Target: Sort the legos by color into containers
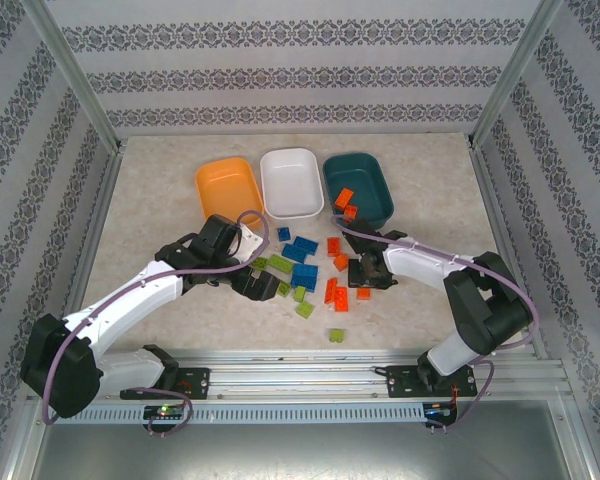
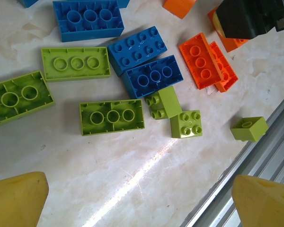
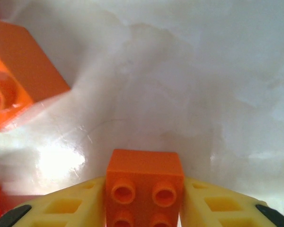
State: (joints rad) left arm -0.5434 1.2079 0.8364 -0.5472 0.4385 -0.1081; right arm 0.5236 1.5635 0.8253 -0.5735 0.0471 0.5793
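Observation:
Lime, blue and orange legos lie scattered on the table between my arms, with blue ones (image 1: 302,272) in the middle and orange ones (image 1: 333,292) to their right. My right gripper (image 3: 144,198) is closing on a small orange lego (image 3: 144,177), low over the table, with a finger at each side. My left gripper (image 2: 142,198) hangs open over bare table, just short of a lime lego (image 2: 112,117) and a blue one (image 2: 152,75). At the back stand the orange (image 1: 227,185), white (image 1: 290,180) and teal (image 1: 365,175) containers. Two orange legos (image 1: 346,203) lie in the teal one.
A lone lime lego (image 1: 337,335) sits near the metal rail (image 1: 310,375) along the table's front edge. Another loose orange lego (image 3: 19,80) lies left of the right gripper. Patterned walls and metal posts enclose the table.

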